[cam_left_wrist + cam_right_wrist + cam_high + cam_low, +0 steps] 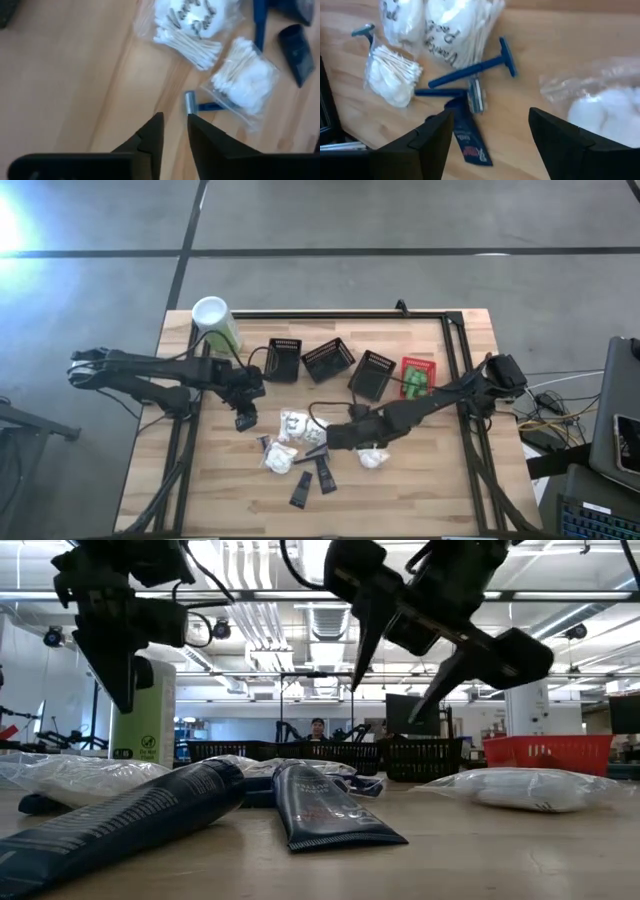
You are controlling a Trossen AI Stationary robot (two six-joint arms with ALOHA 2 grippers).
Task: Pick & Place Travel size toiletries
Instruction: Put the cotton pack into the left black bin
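Dark tubes [300, 805] are seen lying nearest on the table [420, 480], with white packets [295, 425], swab bags [390, 75] and blue razors [470, 72] clustered mid-table. Above them the right gripper [340, 438] is held spread and empty. The left gripper [245, 418] hovers beside, narrowly parted, nothing pinched. Baskets [328, 360] and a canister [212, 320] stand behind.

A light wooden table [440, 480] carries white cotton-swab packets [280, 458], dark tubes [326, 473], blue razors [470, 70], three black baskets [328, 360], a red basket [417, 376] and a pale-green canister [214, 322].
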